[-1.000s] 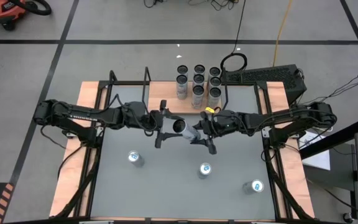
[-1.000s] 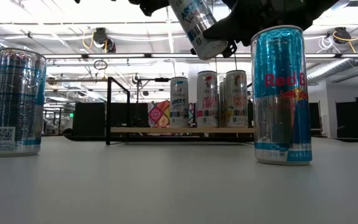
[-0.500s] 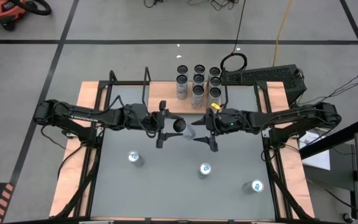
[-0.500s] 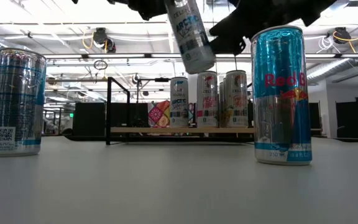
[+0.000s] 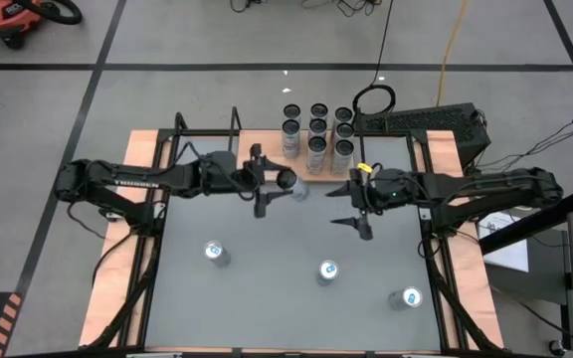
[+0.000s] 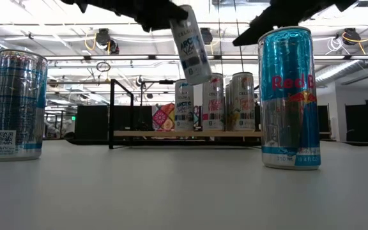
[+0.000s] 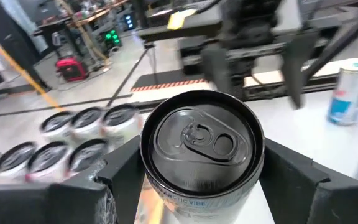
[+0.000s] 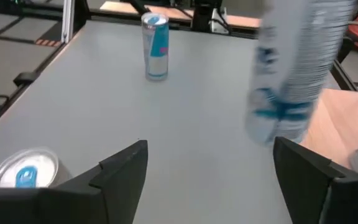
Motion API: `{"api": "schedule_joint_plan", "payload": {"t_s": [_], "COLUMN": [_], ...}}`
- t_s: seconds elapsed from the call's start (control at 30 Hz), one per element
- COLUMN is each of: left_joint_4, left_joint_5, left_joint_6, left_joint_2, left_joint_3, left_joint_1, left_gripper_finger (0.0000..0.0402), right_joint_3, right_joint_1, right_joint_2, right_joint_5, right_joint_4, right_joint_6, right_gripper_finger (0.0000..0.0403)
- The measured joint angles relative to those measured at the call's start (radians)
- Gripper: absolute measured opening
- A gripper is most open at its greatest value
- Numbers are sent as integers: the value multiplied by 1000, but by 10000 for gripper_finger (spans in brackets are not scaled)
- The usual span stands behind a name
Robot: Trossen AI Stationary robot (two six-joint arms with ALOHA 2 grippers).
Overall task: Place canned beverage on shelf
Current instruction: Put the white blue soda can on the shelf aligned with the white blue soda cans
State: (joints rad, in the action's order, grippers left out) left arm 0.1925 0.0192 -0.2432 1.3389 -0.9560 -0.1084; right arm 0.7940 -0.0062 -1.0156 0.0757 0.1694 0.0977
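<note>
My right gripper [image 5: 358,210] has let go and backed off, jaws spread and empty, so the handover is done. My left gripper [image 5: 263,188] alone clamps the can [image 5: 286,180], tilted in the air just short of the shelf [image 5: 267,141]. About seven cans [image 5: 317,135] crowd its right end, I think.

Two slim black jointed arms, a yellow tag on the right wrist [image 5: 362,168], angular matte-black fingers [image 8: 124,166].
</note>
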Motion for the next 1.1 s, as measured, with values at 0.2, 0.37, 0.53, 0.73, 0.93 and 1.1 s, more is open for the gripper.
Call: {"api": "schedule_joint_plan", "payload": {"t_s": [0.2,0.37,0.53,0.73,0.93,1.1], "left_joint_4": [-112,-117,-120,-87,-36,-39], "left_joint_5": [-35,-99,-120,-152,-183,-195], "left_joint_6": [0,-27,-58,-54,-60,-89], "left_joint_2": [-3,-3,15,67,137,176], "left_joint_3": [-43,-44,-45,-45,-45,-45], "left_joint_1": [-74,-121,-186,-261,-308,-320], "left_gripper_finger": [258,258,258,258,258,258], "right_joint_3": [0,0,-1,-1,-1,-1], "right_joint_1": [2,1,1,1,1,1], "right_joint_2": [18,6,6,6,6,6], "right_joint_5": [0,0,2,3,3,3], "right_joint_4": [44,43,45,46,46,46], "right_joint_6": [21,55,83,104,117,114], "right_gripper_finger": [279,279,279,279,279,279]}}
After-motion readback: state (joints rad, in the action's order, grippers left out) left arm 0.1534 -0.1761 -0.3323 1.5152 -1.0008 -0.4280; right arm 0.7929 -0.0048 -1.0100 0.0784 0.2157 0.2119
